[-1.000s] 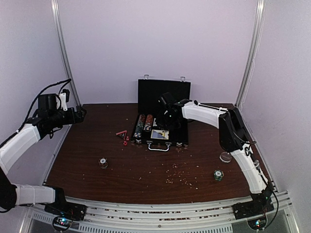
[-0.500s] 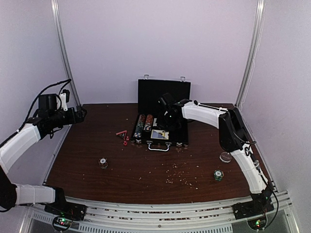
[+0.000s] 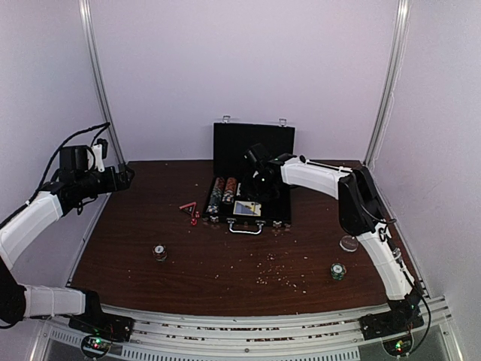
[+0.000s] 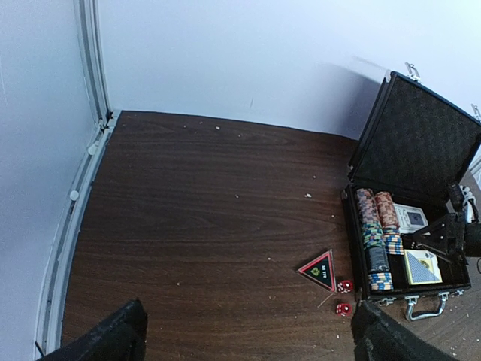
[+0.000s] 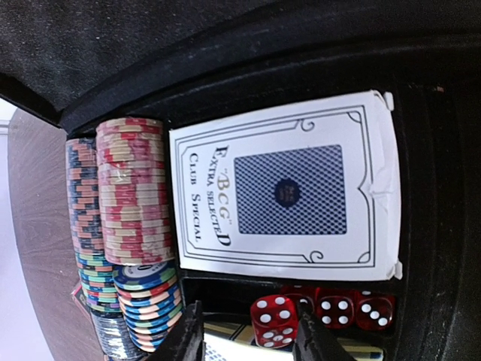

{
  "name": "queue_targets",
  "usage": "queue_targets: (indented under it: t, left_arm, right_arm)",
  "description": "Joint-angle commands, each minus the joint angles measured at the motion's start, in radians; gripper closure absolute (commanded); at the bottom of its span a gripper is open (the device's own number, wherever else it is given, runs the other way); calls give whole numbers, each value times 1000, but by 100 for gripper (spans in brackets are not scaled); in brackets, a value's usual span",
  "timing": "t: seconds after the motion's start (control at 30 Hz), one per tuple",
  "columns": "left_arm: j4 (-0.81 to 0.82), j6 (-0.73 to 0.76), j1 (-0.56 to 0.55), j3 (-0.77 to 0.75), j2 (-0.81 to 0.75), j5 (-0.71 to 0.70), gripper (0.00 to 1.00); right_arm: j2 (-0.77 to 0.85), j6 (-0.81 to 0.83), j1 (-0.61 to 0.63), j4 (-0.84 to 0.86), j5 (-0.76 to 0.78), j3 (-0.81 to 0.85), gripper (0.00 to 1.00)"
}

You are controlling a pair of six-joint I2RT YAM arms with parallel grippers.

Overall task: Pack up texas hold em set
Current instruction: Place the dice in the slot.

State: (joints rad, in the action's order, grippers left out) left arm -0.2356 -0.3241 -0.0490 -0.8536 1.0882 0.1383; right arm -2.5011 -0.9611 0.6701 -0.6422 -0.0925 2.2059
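Hovering inside the open case (image 3: 252, 141) at the back of the worktop (image 4: 210, 226), the right tool (image 5: 249, 336) stands part open and holds nothing. Its fingers straddle a red die (image 5: 273, 320) ending a row that runs crosswise to them. The card box (image 5: 289, 192) reads "BCG Extra Selected Club Special". Two loose dice (image 4: 344, 286) lie just left of the case, about midway between the tools. The left tool (image 4: 248, 344) hangs wide open and empty.

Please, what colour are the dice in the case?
Small cubic dice: red with white pips, best in right wrist view.
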Motion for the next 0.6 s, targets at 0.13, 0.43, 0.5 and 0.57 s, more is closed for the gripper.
queue_targets:
  t: [0.13, 0.43, 0.5, 0.57]
  left_arm:
    - [29, -22, -5, -39, 22, 35, 2]
    - [27, -41, -6, -39, 30, 69, 3]
    - [18, -39, -6, -40, 32, 69, 3]
    - [3, -38, -5, -45, 32, 68, 3]
  right_arm:
    - [57, 58, 0, 46, -2, -17, 59]
    - [48, 61, -2, 42, -10, -29, 69]
    - [44, 61, -1, 39, -8, -35, 72]
    - [40, 52, -1, 27, -8, -35, 77]
